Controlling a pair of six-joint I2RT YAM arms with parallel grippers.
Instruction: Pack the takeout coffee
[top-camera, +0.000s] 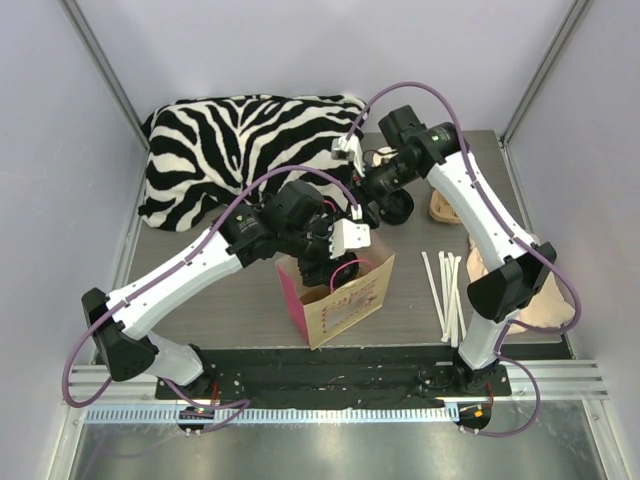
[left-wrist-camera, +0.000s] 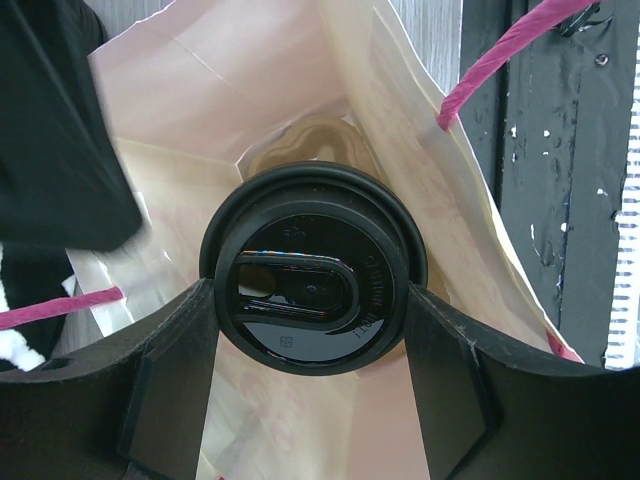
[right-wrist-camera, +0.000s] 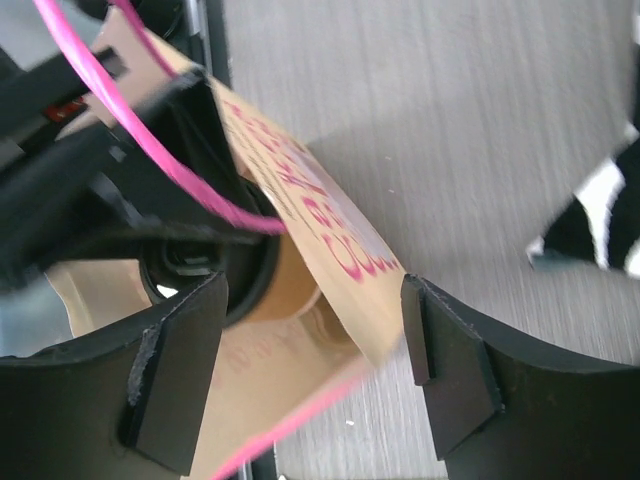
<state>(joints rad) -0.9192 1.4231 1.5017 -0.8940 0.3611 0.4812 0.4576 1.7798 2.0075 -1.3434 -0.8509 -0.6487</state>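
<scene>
The takeout coffee (left-wrist-camera: 310, 270) shows its round black lid from above, hanging inside the mouth of the open paper bag (left-wrist-camera: 400, 110). My left gripper (left-wrist-camera: 310, 300) is shut on the lid rim from both sides. In the top view the left gripper (top-camera: 325, 255) sits over the bag (top-camera: 345, 300) and hides the cup. My right gripper (right-wrist-camera: 312, 295) is open, and the bag's printed top edge (right-wrist-camera: 330, 220) passes between its fingers without being pinched. The cup's brown body (right-wrist-camera: 290, 290) shows just behind that edge. The right gripper (top-camera: 378, 202) is at the bag's far right corner.
A zebra-striped cloth (top-camera: 230, 150) covers the back left of the table. Several white straws (top-camera: 445, 290) lie to the right of the bag. A tan cup holder lies beside the right arm. A beige item (top-camera: 550, 300) lies at the right edge.
</scene>
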